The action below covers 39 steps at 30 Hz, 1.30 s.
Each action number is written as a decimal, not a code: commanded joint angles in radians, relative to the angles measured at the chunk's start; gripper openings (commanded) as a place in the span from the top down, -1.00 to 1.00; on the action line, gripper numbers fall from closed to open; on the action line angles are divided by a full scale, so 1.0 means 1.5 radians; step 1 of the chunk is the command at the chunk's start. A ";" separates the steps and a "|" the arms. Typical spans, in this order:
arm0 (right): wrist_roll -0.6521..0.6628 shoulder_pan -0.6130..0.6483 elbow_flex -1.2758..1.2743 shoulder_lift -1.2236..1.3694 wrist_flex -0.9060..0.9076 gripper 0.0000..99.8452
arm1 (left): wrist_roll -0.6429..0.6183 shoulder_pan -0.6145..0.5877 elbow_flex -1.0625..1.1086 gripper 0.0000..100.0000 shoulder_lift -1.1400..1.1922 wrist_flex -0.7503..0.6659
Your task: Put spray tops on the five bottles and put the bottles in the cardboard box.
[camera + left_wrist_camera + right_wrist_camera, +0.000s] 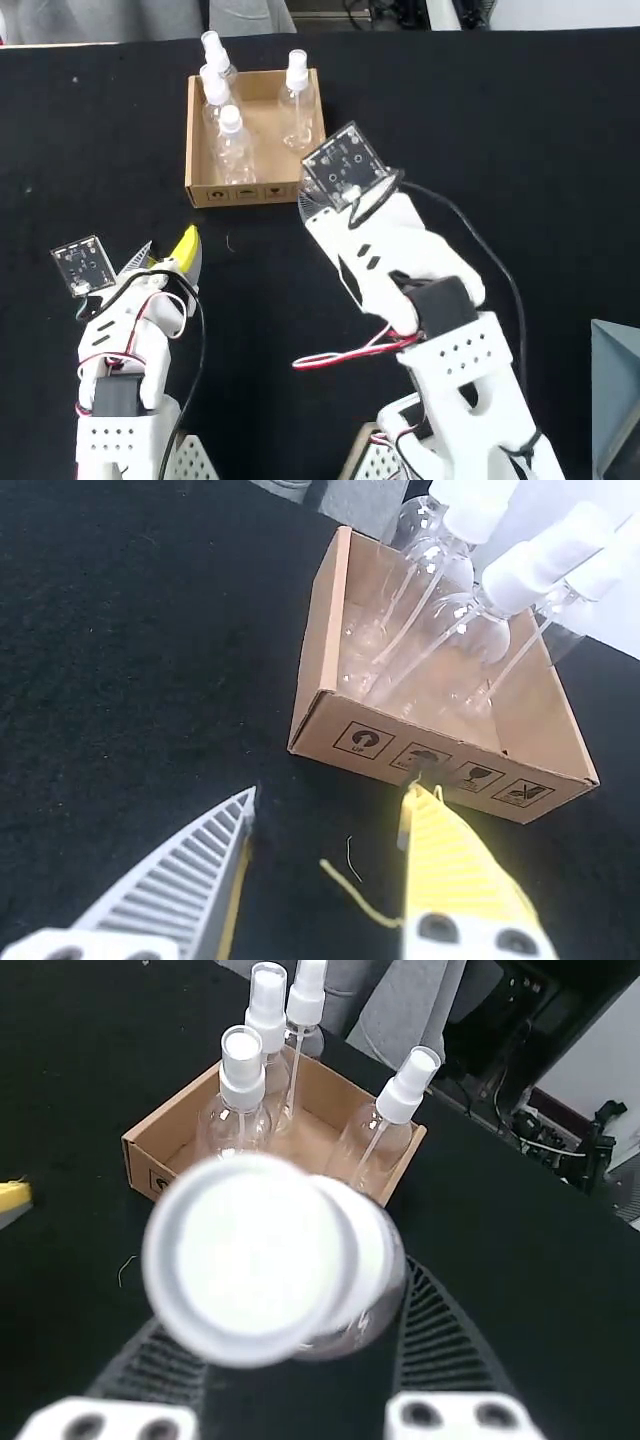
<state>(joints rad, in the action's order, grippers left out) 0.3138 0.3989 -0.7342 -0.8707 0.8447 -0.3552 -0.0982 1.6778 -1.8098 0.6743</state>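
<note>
high view: the cardboard box sits near the far edge of the black table, with four bottles standing in it, sprayers on: three along one side, one alone on the other. the right arm reaches to just beside the box's near corner. the left gripper rests just in front of the box.

left wrist view: the left gripper's grey and yellow fingers are spread wide with nothing between them, pointing at the box's front wall. a stray thread lies on the cloth.

right wrist view: the right gripper is clenched on the fifth bottle, seen cap-on from above, held short of the box.

handling, as i judge it: these look like empty clear plastic, so light, smooth, and likely to dent or slip under a hard squeeze. the sprayer makes them top-heavy, so tipping neighbours is the risk. best held around the body, below the shoulder.

the table is covered in matte black cloth, which should give some grip. behind it, cables and dark equipment clutter the room.
</note>
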 commanded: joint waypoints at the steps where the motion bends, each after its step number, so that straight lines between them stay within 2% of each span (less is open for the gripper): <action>1: -0.060 0.012 0.055 0.005 -0.002 0.80 | 0.006 -0.005 0.015 0.57 -0.001 0.003; 4: -0.092 0.019 0.056 0.011 -0.002 0.79 | 0.006 -0.005 0.015 0.57 -0.001 0.003; 12: -0.099 0.016 0.056 0.054 -0.075 0.79 | 0.006 -0.005 0.015 0.57 -0.001 0.003; 23: -0.099 0.014 0.056 0.196 -0.245 0.80 | 0.006 -0.005 0.015 0.57 -0.001 0.003; 28: -0.099 -0.011 0.056 0.249 -0.302 0.79 | 0.006 -0.005 0.015 0.57 -0.001 0.003; 39: -0.099 -0.020 0.052 0.295 -0.364 0.79 | 0.006 -0.005 0.015 0.57 -0.001 0.003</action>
<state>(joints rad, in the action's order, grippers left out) 0.1711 0.3989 -0.7342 -0.4242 0.3583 -0.3552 -0.0982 1.6778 -1.8098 0.6743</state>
